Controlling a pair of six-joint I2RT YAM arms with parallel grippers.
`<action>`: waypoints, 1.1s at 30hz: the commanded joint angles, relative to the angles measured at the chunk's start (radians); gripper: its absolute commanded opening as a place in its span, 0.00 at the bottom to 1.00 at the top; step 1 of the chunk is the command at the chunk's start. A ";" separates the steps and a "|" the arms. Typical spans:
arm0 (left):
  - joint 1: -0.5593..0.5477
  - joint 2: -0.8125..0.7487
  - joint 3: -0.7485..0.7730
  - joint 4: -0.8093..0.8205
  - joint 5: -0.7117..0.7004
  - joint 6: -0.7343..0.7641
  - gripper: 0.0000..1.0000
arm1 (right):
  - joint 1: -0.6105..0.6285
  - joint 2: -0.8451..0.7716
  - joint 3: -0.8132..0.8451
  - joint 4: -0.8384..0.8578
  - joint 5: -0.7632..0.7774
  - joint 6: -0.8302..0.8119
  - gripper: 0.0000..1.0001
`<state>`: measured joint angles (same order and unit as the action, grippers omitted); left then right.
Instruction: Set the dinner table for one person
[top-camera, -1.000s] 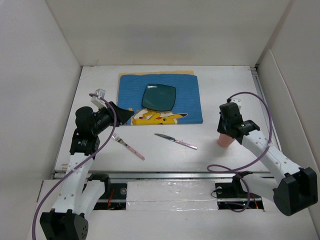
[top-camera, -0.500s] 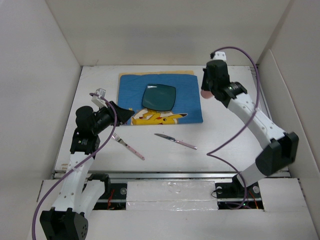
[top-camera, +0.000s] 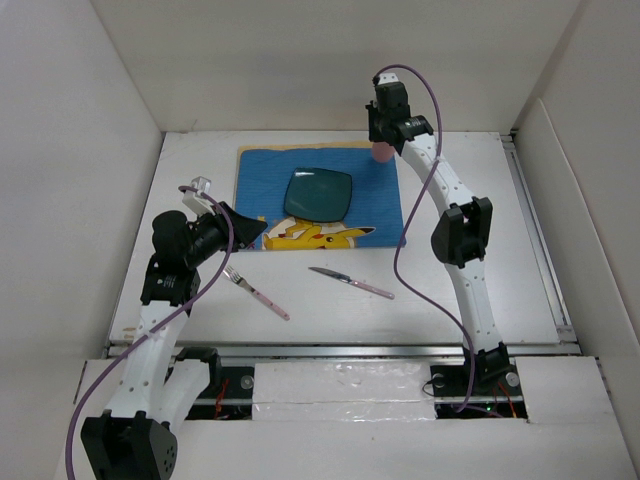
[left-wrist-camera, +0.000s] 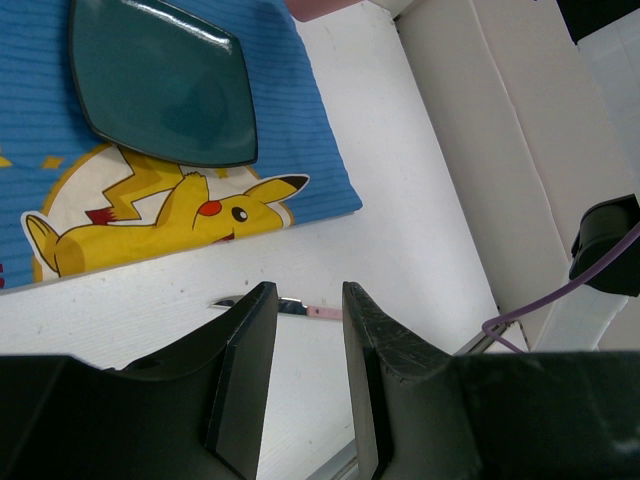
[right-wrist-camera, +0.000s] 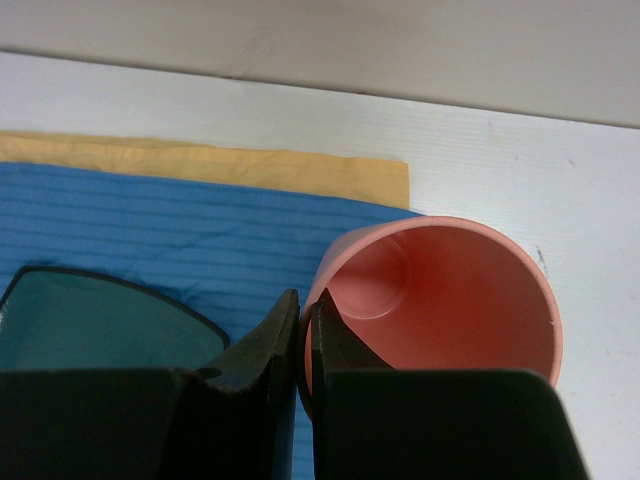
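Note:
The white dinner table (top-camera: 480, 250) carries a blue cartoon placemat (top-camera: 370, 215) with a dark teal plate (top-camera: 318, 193) on it. My right gripper (top-camera: 384, 140) is shut on the rim of a pink cup (top-camera: 382, 152), held at the placemat's far right corner; in the right wrist view the cup (right-wrist-camera: 440, 300) is pinched by its wall between the fingers. My left gripper (top-camera: 250, 230) is open and empty at the placemat's near left corner. A pink-handled fork (top-camera: 255, 290) and a pink-handled knife (top-camera: 350, 282) lie on the table in front of the placemat.
A tan sheet (right-wrist-camera: 200, 165) sticks out from under the placemat's far edge. White walls enclose the table at the back and both sides. In the left wrist view the plate (left-wrist-camera: 160, 80) and the knife (left-wrist-camera: 300, 308) show beyond the fingers.
My right arm has carried the pink cup from the table's near right side up and left to the placemat's far right corner. The left arm has not moved.

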<state>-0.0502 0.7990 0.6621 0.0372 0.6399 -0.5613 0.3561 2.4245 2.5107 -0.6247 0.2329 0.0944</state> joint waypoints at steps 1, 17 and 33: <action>0.015 0.008 0.001 0.033 0.018 0.014 0.29 | -0.017 -0.009 0.099 -0.009 -0.061 -0.041 0.00; 0.015 0.022 -0.001 0.033 0.018 0.012 0.29 | -0.017 0.120 0.056 0.077 -0.064 -0.039 0.00; 0.015 0.019 0.002 0.026 -0.006 0.011 0.32 | 0.003 -0.082 -0.071 0.134 -0.046 -0.053 0.62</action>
<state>-0.0414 0.8230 0.6621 0.0372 0.6300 -0.5617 0.3466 2.5076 2.4481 -0.5529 0.1833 0.0559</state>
